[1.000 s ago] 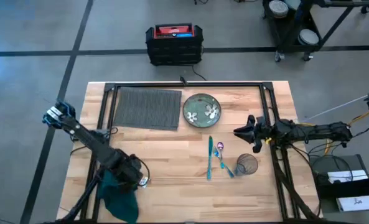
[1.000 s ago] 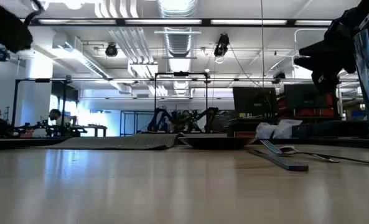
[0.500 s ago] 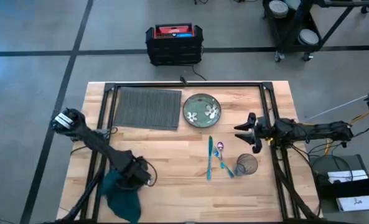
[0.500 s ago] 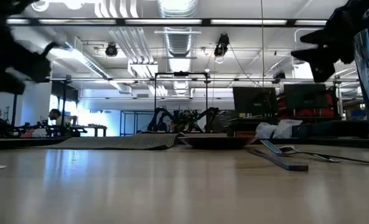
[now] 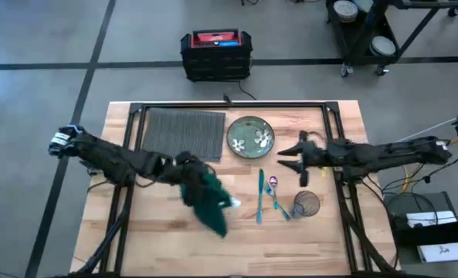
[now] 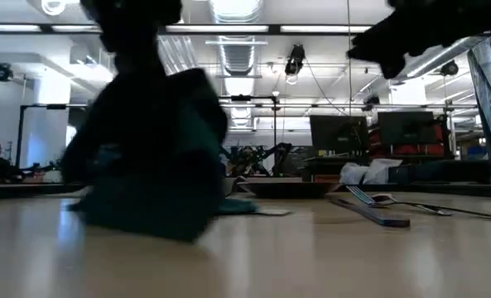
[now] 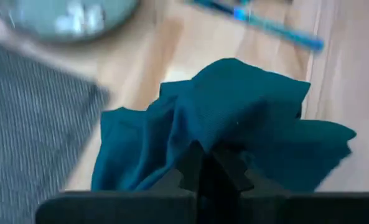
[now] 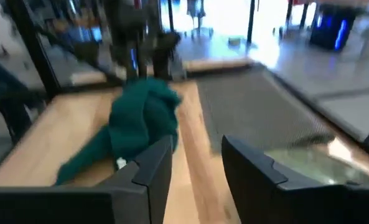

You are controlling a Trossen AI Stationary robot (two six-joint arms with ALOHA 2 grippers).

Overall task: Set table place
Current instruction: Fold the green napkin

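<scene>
- Left tool (image 5: pixel 188 171) is clamped on a dark green napkin (image 5: pixel 205 197) above mid-table (image 5: pixel 167 232).
- Right tool (image 5: pixel 290 158) hangs open beside the plate (image 5: pixel 250 135).
- Placemat (image 5: pixel 182 134) lies far left.

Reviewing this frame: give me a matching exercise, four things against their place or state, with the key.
Things:
1. napkin
2. placemat
3. plate
4. right gripper

Places or states:
A. empty, fingers open, above the table
B. lying bare at the table's far side
C. held by the left gripper
D. beside the placemat, not on it

Pairs: 1-C, 2-B, 3-D, 4-A
</scene>
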